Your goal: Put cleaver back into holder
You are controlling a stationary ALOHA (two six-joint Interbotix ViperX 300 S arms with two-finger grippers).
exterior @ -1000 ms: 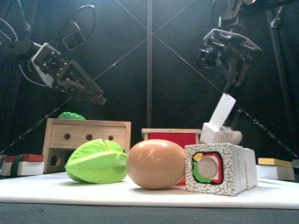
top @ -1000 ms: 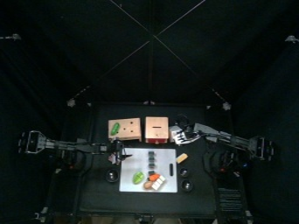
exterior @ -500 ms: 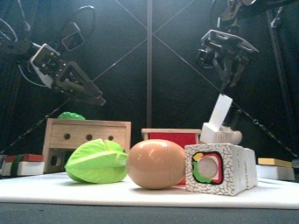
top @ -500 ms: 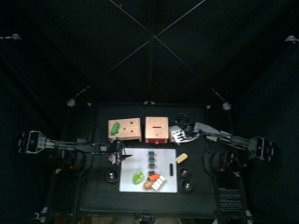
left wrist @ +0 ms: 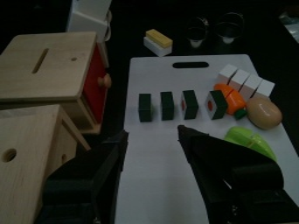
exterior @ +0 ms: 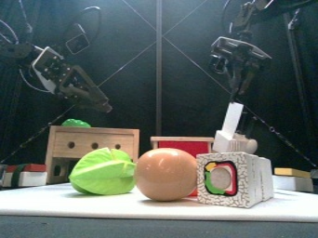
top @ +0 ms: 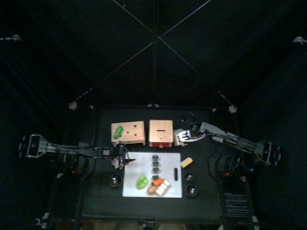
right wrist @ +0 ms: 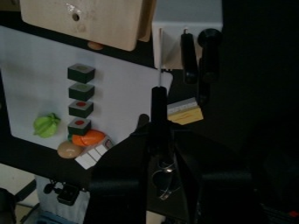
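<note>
Just right of the holder (exterior: pixel 180 142), your right gripper (exterior: pixel 236 91) hangs with its jaws closed partway on the cleaver (exterior: pixel 232 117), which points blade down, clear of the slots. Your left gripper (left wrist: pixel 149 144) rests wide open at the left, over the cutting board's (left wrist: pixel 153 179) far left corner.

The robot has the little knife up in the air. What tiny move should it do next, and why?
Probably slide the right gripper toward the holder until the cleaver hangs over a slot: from above, it sits just beside the holder's edge, not over it.
</note>
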